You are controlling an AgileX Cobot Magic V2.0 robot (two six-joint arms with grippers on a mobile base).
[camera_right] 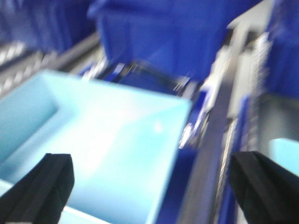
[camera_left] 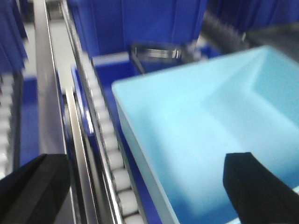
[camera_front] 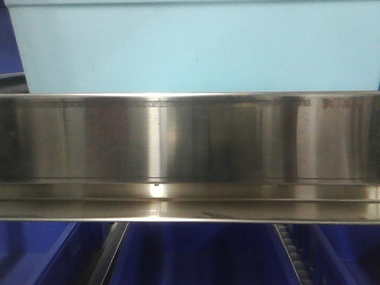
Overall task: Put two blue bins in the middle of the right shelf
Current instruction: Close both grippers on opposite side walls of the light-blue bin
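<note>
**Blue bin (camera_front: 196,47) flanked by two spread claws**

Pale blue and open-topped, the bin fills the upper part of the front view. It stands just behind a brushed steel shelf rail (camera_front: 190,148) that crosses the whole frame.

In the left wrist view the bin's left wall runs up between the fingers of the left gripper (camera_left: 147,161). The jaws stand wide apart, one black finger out over the track side and the other over the bin's hollow, with the wall apart from both. The right gripper (camera_right: 149,158) mirrors this at the bin's right wall, its jaws likewise released and grasping nothing.

Along the bin's left side runs a white roller track (camera_left: 110,149). Beyond the bin stand dark blue crates (camera_left: 140,28), and more show below the rail in the front view. At the right edge of the right wrist view a pale blue patch (camera_right: 286,156) may be a second bin, but the blur is too strong to say.
</note>
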